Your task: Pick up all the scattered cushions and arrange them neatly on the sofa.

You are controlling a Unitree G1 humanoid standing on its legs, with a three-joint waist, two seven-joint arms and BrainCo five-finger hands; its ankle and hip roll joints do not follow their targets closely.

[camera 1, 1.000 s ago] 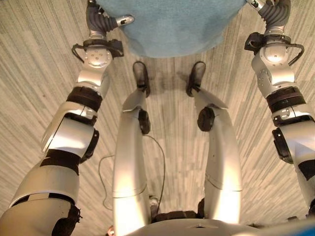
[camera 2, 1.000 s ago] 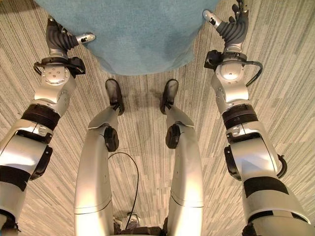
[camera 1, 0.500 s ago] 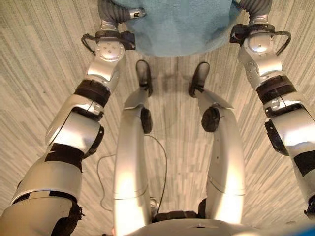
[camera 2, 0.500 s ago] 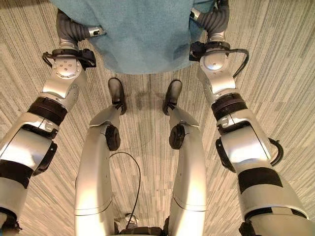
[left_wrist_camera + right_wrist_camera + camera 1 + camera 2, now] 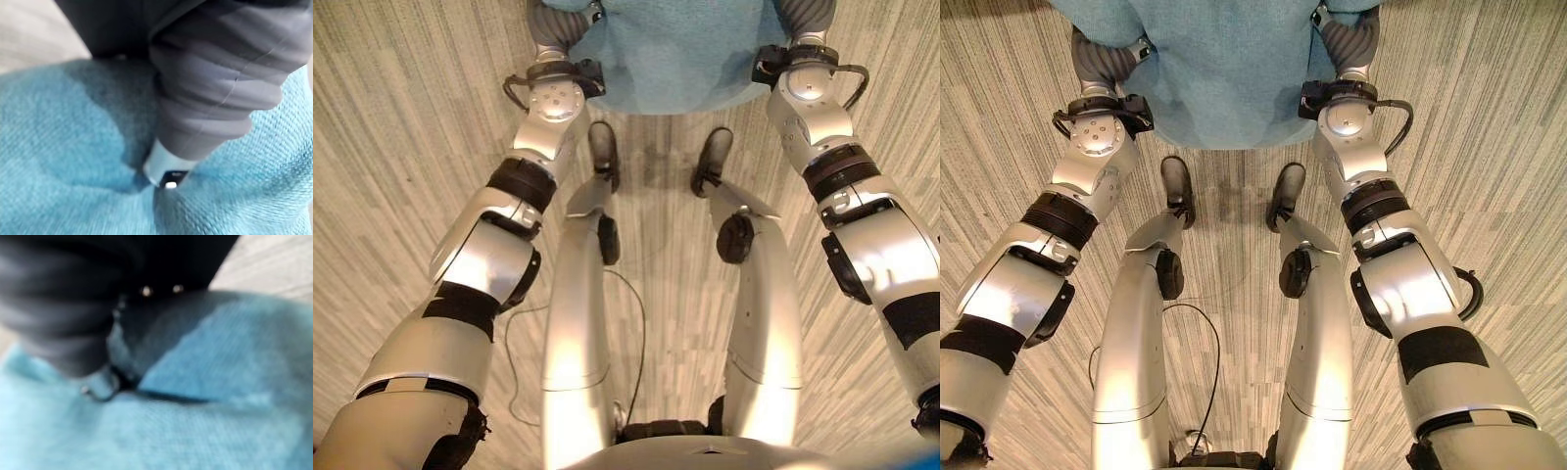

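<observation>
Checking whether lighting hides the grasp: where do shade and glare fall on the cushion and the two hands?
Left eye view: the teal cushion and striped floor are evenly lit, with no glare. Left wrist view: the cushion darkens in the dent beside the left hand, with a small glint where they meet. Right wrist view: the right hand reads almost black, with a dark patch on the cushion next to it.

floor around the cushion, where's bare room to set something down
Bare striped floor runs wide outside each arm, to the robot's left and right. It is crowded in the middle: the blue cushion fills the space ahead, with the left hand and right hand pressed against its two sides.
</observation>
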